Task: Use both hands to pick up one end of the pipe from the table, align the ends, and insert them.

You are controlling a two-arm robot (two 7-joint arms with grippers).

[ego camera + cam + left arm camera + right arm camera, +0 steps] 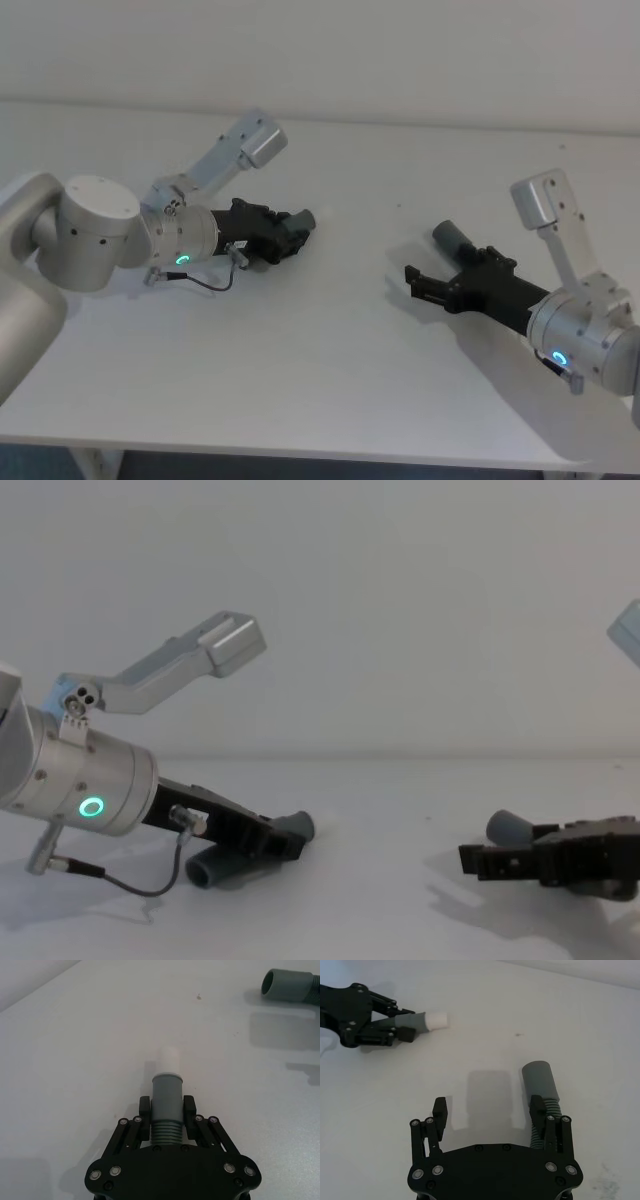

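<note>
Grey pipe, left piece (167, 1091): I see it on the table's left half, gripped lengthwise in the left gripper (167, 1106), with its smooth sleeve pointing out past the fingertips.
Left gripper jaws: closed on the smooth sleeve, next to the ribs, with one black finger (145, 1110) pressed against each side.
White tip (168, 1060): a pale, round plug end sits beyond the grey sleeve. It is clear in both wrist views but hard to tell from the table in the head view.
Grey pipe, right piece (539, 1077): it lies on the table's right half, well apart from the left piece. The left wrist view shows me its hollow round mouth.
Right gripper (489, 1108): low over the table, jaws spread wide and holding nothing. One fingertip (536, 1105) sits over the right piece's ribbed part, and the other is over bare table.
Chest view: side-on, it shows the left piece's curved back end (215, 870) dropping below the gripper toward the table. I cannot tell whether it touches.
Materials: black plastic linkage fingers with small silver screw heads, and silver cylindrical wrists, the left with a green ring light (181, 260), the right with a blue one.
Cable (140, 885): thin and black, looping under the left wrist.
Table (330, 380): matte white and flat.
</note>
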